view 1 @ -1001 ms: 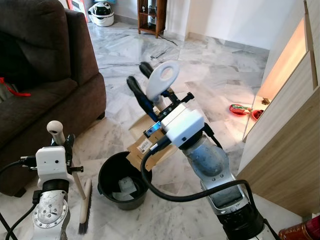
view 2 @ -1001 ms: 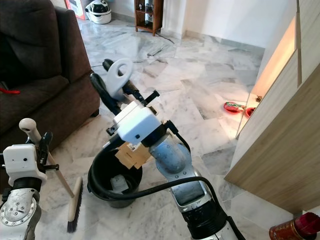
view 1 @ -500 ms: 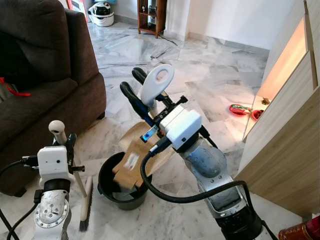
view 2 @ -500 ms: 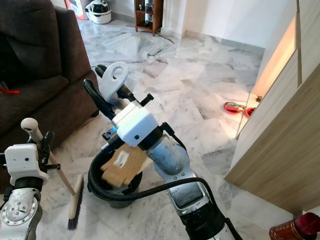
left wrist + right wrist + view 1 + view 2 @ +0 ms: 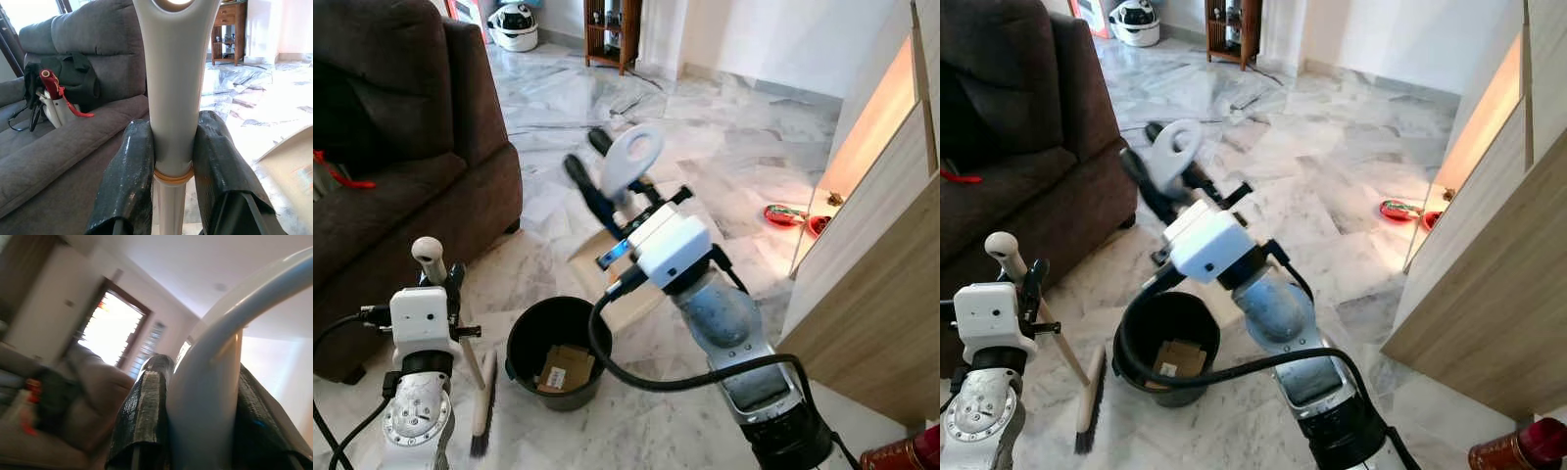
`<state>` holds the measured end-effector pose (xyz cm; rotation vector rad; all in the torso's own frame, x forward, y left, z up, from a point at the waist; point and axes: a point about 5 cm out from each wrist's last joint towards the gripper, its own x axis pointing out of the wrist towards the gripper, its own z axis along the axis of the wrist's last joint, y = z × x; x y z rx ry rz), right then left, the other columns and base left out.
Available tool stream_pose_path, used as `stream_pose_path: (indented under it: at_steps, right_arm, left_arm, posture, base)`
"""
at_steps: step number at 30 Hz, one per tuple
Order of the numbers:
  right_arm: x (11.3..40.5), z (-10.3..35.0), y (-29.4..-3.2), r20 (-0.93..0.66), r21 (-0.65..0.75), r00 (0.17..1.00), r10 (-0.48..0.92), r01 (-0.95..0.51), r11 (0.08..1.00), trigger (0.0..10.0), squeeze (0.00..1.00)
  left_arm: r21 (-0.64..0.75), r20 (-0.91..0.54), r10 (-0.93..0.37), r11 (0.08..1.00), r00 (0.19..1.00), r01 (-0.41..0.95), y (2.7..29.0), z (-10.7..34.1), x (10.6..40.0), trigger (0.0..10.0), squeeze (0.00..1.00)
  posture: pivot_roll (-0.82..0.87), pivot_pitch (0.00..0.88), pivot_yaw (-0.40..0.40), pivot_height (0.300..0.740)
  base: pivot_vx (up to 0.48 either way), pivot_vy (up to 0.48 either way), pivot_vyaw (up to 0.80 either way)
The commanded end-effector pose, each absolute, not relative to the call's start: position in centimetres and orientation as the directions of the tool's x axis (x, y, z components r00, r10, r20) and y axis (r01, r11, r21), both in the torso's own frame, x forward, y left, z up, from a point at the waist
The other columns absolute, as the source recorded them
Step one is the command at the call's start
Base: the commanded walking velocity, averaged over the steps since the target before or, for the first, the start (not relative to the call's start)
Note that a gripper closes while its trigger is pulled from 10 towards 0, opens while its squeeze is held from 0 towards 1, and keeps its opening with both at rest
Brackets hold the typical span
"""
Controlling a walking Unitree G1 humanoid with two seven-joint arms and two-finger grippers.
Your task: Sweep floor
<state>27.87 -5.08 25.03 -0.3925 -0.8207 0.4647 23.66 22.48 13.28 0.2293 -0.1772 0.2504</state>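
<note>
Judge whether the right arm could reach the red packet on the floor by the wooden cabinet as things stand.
Probably not. The right tool is shut on the dustpan handle near the black bucket, while the red packet lies well off on the floor by the cabinet.

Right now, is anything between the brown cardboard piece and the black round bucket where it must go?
Nothing is: the brown cardboard piece already lies inside the black round bucket. The right pincer holds the white dustpan handle above it; the left pincer grips the white broom handle.
</note>
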Motion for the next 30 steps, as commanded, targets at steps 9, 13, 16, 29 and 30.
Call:
stream_pose_path:
  at_steps: [9,13,16,29,30]
  right_arm:
    - [28.7,23.6,-12.4,0.582,-0.486,0.751,0.31,0.015,0.874,10.0,0.0]
    - [28.5,21.3,-14.2,0.513,-0.4,0.825,0.236,-0.013,0.916,10.0,0.0]
    - [28.2,19.7,-14.8,0.464,-0.388,0.858,0.221,-0.028,0.921,10.0,0.0]
    - [28.8,14.7,-17.7,0.288,-0.191,0.956,0.063,-0.007,0.981,10.0,0.0]
    - [28.9,14.2,-18.0,0.266,-0.178,0.963,0.047,0.001,0.984,10.0,0.0]
  left_arm:
    - [0.225,0.239,0.191,0.943,0.952,-0.246,22.2,13.8,23.9,10.0,0.0]
    - [0.219,0.225,0.193,0.945,0.955,-0.242,22.2,13.4,23.7,10.0,0.0]
    - [0.213,0.212,0.193,0.948,0.958,-0.238,22.1,13.1,23.5,10.0,0.0]
    - [0.177,0.172,0.197,0.958,0.965,-0.227,21.8,11.9,22.9,10.0,0.0]
    - [0.169,0.166,0.201,0.959,0.965,-0.228,21.9,11.7,22.8,10.0,0.0]
  posture:
    - [0.01,0.113,-0.006,0.74]
    - [-0.01,0.12,-0.006,0.74]
    - [-0.01,0.124,-0.007,0.74]
    - [-0.01,0.096,-0.009,0.74]
    - [-0.01,0.088,-0.011,0.74]
  base:
    - [0.0,0.0,0.0]
    - [0.0,0.0,0.0]
    - [0.0,0.0,0.0]
    - [0.0,0.0,0.0]
    - [0.0,0.0,0.0]
